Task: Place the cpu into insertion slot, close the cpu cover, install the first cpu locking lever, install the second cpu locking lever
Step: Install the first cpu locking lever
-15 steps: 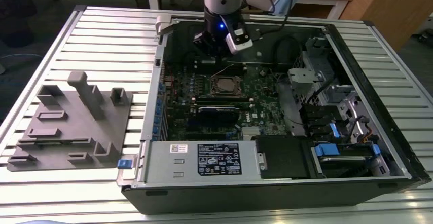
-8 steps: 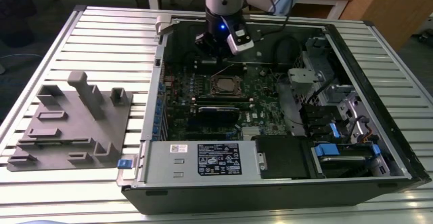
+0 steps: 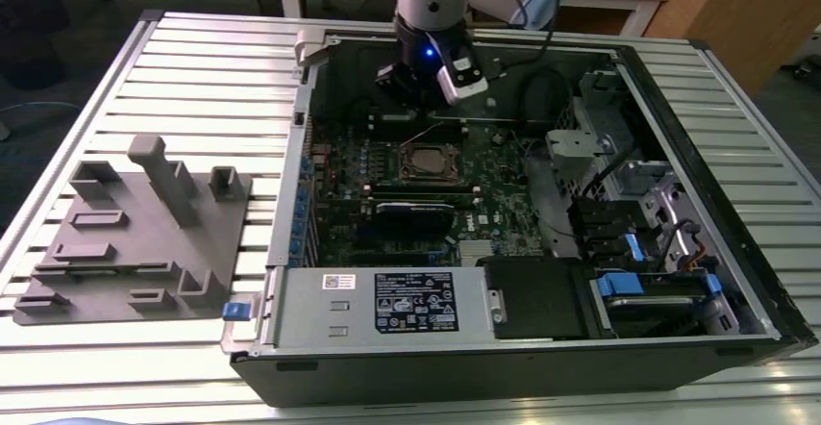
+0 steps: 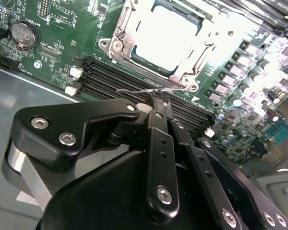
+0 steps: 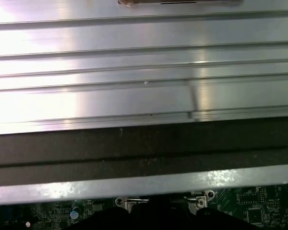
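The gripper (image 4: pixel 159 99) is seen clenched, tips pressed together at a thin wire lever (image 4: pixel 134 90). Just beyond it, the cpu (image 4: pixel 165 36) is seated under the cpu cover (image 4: pixel 124 36). Black memory slots (image 4: pixel 105 72) are crowded between. Well away, a label (image 3: pixel 417 302) cannot be read.

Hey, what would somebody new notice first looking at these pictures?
The open computer case lies on a slatted metal table, with the robot arm poised over its green motherboard. In the second wrist view the black pincer has its tips together at a thin wire lever beside the pale cpu, which sits framed by the silvery cpu cover. A grey fixture tray rests at the exterior view's left.
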### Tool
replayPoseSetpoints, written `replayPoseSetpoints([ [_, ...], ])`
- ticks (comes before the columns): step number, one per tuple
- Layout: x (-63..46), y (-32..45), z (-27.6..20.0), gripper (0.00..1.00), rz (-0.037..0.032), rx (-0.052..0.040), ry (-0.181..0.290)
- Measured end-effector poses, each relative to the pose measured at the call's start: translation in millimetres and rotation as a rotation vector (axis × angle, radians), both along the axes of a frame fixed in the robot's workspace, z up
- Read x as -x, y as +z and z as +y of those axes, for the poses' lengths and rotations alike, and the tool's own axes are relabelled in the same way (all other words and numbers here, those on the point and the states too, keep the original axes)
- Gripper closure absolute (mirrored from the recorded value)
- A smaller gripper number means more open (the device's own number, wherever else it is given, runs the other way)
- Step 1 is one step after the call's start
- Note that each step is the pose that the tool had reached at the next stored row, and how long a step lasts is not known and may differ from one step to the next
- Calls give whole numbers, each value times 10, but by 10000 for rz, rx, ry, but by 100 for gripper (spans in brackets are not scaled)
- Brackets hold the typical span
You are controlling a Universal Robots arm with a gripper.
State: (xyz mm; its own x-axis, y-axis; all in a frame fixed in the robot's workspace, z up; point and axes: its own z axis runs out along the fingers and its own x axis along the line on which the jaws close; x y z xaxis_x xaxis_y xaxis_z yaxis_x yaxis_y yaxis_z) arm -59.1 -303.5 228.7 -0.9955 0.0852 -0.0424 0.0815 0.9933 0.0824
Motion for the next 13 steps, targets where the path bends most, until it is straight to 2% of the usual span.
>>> replayPoseSetpoints([
  [3, -3, -39, 10, 89, 0, 1, 2],
  [13, -20, -42, 10, 89, 1, 1, 1],
])
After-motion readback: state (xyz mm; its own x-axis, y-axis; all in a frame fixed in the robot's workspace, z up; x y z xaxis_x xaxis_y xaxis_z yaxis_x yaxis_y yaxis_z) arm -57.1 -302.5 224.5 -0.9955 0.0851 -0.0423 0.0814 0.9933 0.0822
